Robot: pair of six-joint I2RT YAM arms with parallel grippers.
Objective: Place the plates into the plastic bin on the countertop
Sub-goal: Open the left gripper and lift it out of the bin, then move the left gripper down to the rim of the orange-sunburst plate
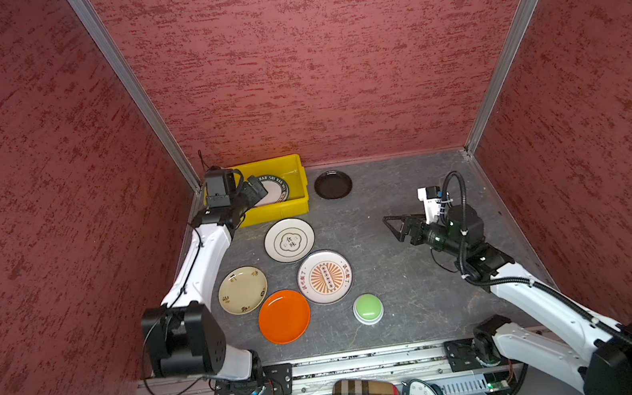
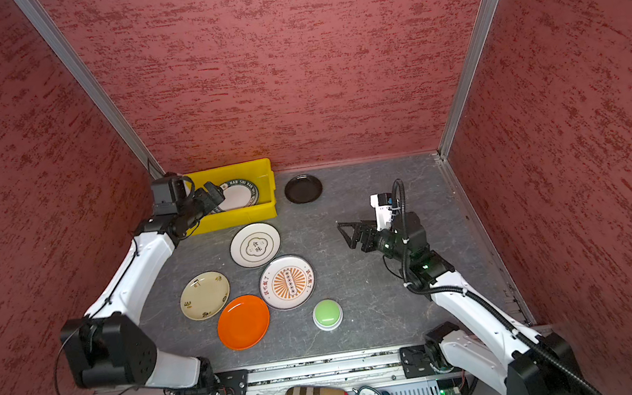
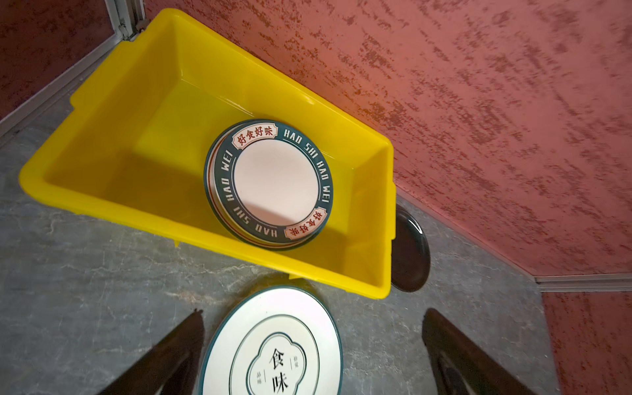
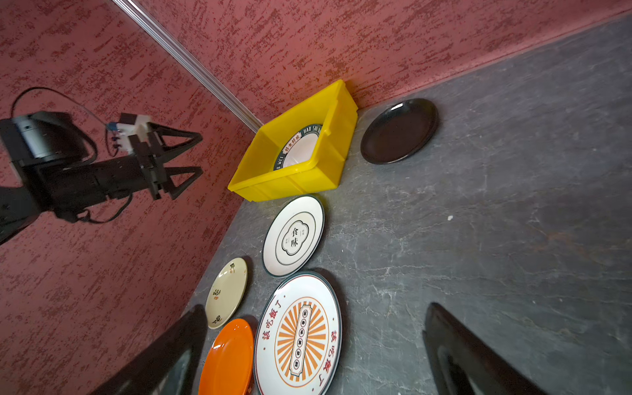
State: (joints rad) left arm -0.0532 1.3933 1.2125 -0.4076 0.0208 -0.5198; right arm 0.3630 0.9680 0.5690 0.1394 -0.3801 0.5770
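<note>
A stack of green-rimmed plates (image 3: 278, 184) lies in the yellow bin (image 3: 102, 205). The cloud-emblem plate (image 3: 273, 342) lies just outside it on the countertop (image 1: 404, 299). My left gripper (image 4: 200, 153) hangs over that plate, spread and empty. I'd hook its rim, then lift. The right gripper (image 1: 393, 228) is spread and empty too.

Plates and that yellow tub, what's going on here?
Two robot arms are moving plates into the yellow bin. A stack of green-rimmed plates lies inside already. Five more sit on the countertop: black plate, white plate, cream plate, orange plate, sunburst plate. The left gripper hovers open by the bin, empty; the right gripper, open too, holds nothing.
</note>
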